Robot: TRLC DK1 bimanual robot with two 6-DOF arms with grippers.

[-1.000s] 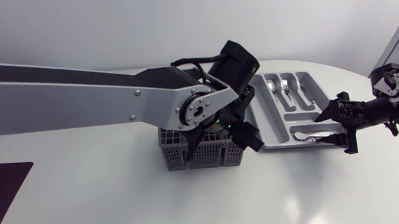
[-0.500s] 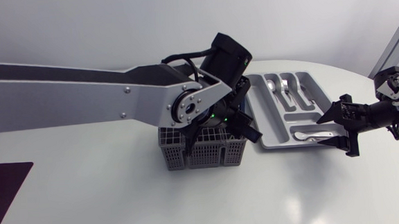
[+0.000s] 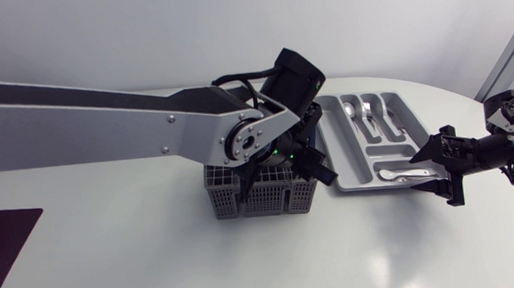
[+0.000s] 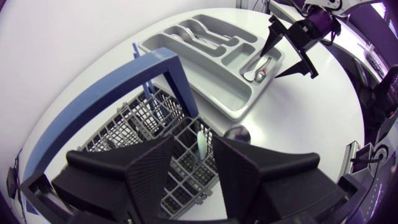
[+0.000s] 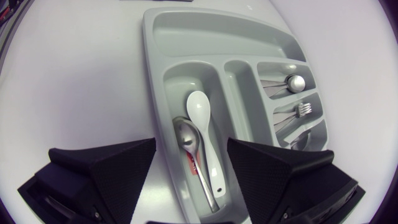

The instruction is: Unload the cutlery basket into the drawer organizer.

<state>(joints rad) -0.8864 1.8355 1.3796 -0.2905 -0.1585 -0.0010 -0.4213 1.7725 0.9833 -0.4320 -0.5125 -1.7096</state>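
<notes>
Black left end effector (image 4: 198, 157) gapes around white handle (image 4: 200, 142) in basket (image 4: 118, 124), seemingly untouched; right end effector (image 5: 191, 148) spread.

We find no text, number or brand that we can read. There is only a small red mark on the handle of the metal spoon (image 5: 188, 142) in the organizer (image 5: 153, 74), and it is too small to read.

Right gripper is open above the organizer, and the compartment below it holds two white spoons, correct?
Not quite. That compartment holds one white spoon and one metal spoon, as the right wrist view shows. The right gripper is indeed open above the organizer.
</notes>
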